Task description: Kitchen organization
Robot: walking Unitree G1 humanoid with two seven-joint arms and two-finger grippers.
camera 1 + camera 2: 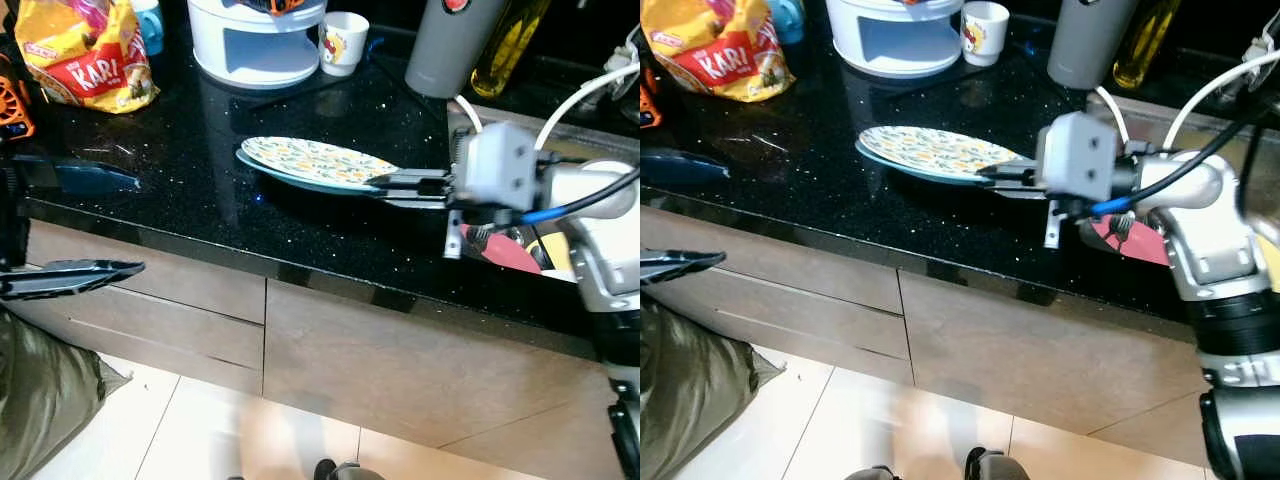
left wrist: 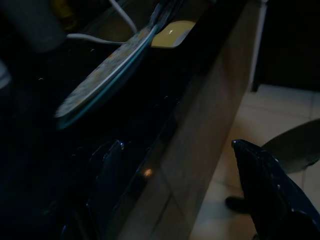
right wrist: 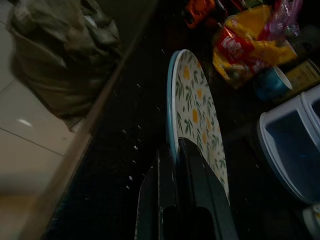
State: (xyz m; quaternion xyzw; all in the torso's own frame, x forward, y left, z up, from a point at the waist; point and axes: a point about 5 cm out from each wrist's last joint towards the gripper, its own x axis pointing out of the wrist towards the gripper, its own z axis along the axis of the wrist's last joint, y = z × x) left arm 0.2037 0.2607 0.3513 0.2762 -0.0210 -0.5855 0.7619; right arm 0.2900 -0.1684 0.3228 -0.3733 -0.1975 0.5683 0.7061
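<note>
So the right gripper has its two black fingers pinched on the near rim of the floral plate, one finger above and one below, which the right wrist view shows pretty clearly. The plate sits just above the black countertop, clearly tilted with its face toward the back of the counter, and I honestly can't say if the far edge is touching the counter or hovering. It's in the middle of the counter, in front of the white appliance and the mug, with the yellow snack bag well off to the left. The left gripper is above counter height, fingers spread apart and holding nothing (wrist view is super dark). My guess: the plate's grabbed, but putting it away hasn't happened yet, and everything else is waiting.
</note>
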